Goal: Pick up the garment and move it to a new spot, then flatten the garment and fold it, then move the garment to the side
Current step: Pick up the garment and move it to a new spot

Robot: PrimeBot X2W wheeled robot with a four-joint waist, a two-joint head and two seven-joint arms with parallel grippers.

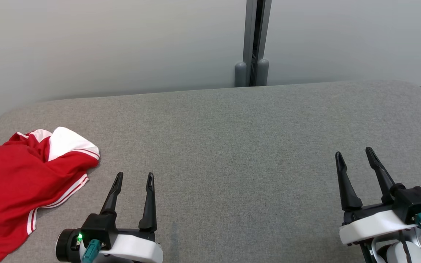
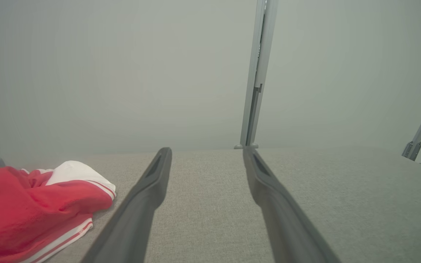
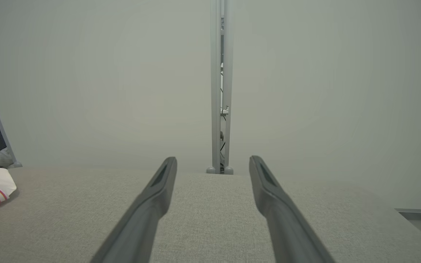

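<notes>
The red and white garment (image 1: 13, 190) runs off the left and bottom edges of the head view, so its whole shape cannot be seen. It is bunched up, and its folds hide parts of it. The left fingers (image 2: 133, 226) and right fingers (image 3: 135, 226) look blurry low in their wrist views. The near side of the worktop (image 1: 232, 146) is cut off.

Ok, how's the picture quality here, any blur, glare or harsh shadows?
Head view: sharp, evenly lit, no glare, faint shadow beside the red-and-white garment. Left wrist view: left claw blurred close up. Right wrist view: right claw likewise blurred.
</notes>
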